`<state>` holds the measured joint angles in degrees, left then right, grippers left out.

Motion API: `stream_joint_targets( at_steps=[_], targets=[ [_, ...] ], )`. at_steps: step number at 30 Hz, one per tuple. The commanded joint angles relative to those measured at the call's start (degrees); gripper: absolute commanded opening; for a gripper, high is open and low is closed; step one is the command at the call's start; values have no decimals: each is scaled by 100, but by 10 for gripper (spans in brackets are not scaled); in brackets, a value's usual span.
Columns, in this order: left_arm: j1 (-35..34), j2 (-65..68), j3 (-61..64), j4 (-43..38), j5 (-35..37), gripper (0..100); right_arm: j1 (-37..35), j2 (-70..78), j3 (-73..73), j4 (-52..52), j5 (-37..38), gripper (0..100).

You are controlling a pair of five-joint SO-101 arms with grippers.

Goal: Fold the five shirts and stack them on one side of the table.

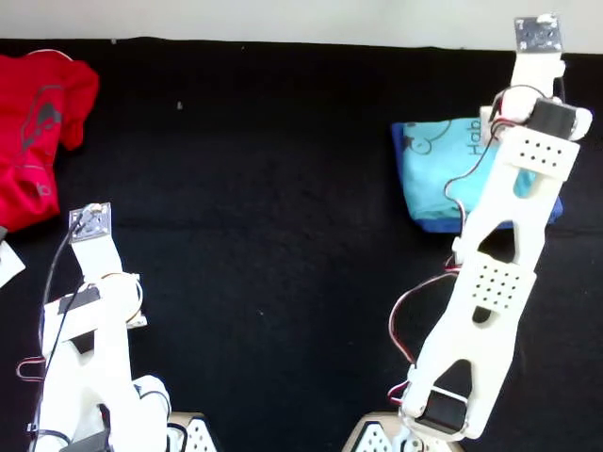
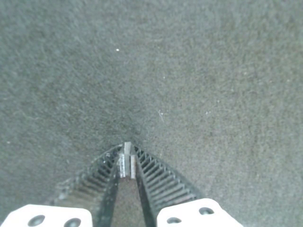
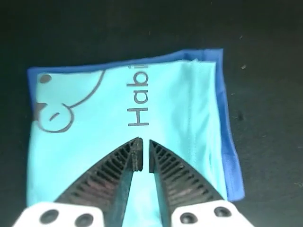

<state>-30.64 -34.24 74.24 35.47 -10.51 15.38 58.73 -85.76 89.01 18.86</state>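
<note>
Bg-wise you've got a table (image 1: 283, 169) w/ a black cloth (image 2: 199, 71) over the whole top. Up close in the wrist views it's got a fuzzy, felt-ish nap. A few tiny white lint specks (image 1: 179, 105) sit on it here & there. Past the far edge there's a plain pale strip (image 1: 283, 17), prob the wall, can't tell for sure. The cloth's edge against it runs a bit wavy. At the left edge of the high view a small white scrap (image 1: 6, 266) lies on the cloth, maybe paper. Light's soft & even across the top, brightest on that pale strip imo.
</note>
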Motion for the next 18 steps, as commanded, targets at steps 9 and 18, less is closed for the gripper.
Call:
stream_joint_targets(
  at_steps=[9,18],
  targets=[
    [75,-22,4,-149,-79,10,963,1235,-224,-1103,-53,8],
    [75,-22,4,-149,-79,10,462,-242,-224,-391,-70,13]
  ],
)
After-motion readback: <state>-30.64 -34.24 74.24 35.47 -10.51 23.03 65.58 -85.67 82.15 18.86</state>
